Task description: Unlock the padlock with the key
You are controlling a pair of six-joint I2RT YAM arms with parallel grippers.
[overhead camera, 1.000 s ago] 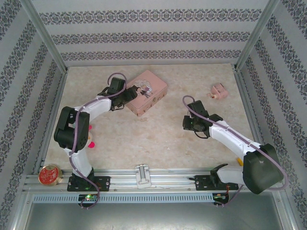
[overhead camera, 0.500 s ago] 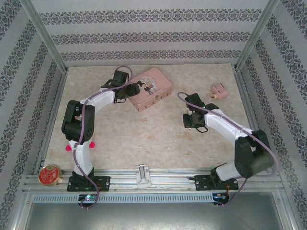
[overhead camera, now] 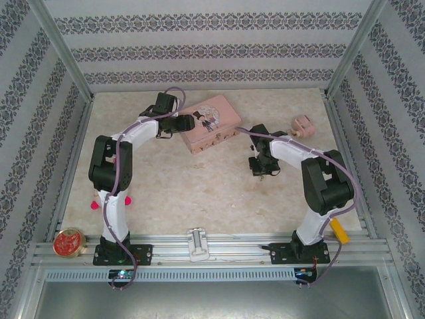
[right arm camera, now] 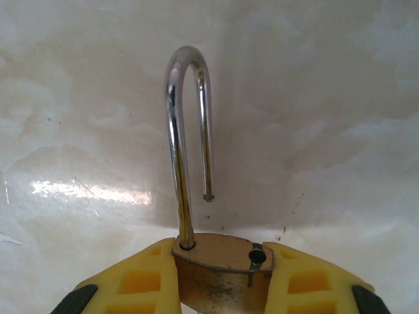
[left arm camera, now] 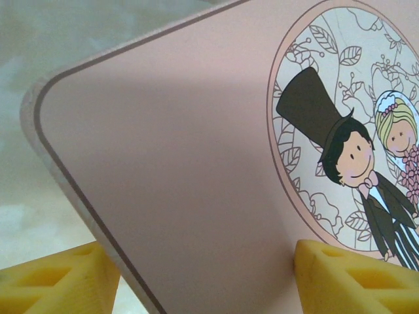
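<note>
padlock pinched by the right gripper, left gripper at the pink tin

top external: the left gripper (overhead camera: 189, 124) sits at the pink tin's (overhead camera: 211, 123) far-left corner, and the right gripper (overhead camera: 260, 169) hangs over the bare table (overhead camera: 199, 193) mid-right. left wrist: yellow fingers (left arm camera: 59, 281) stand wide astride the tin's corner, and i cannot tell whether they squeeze it. right wrist: yellow fingers (right arm camera: 141, 281) are pressed on both sides of the brass padlock (right arm camera: 219, 268), its silvery shackle (right arm camera: 175, 131) has one leg out of the body, and the marble table lies beyond.
</note>
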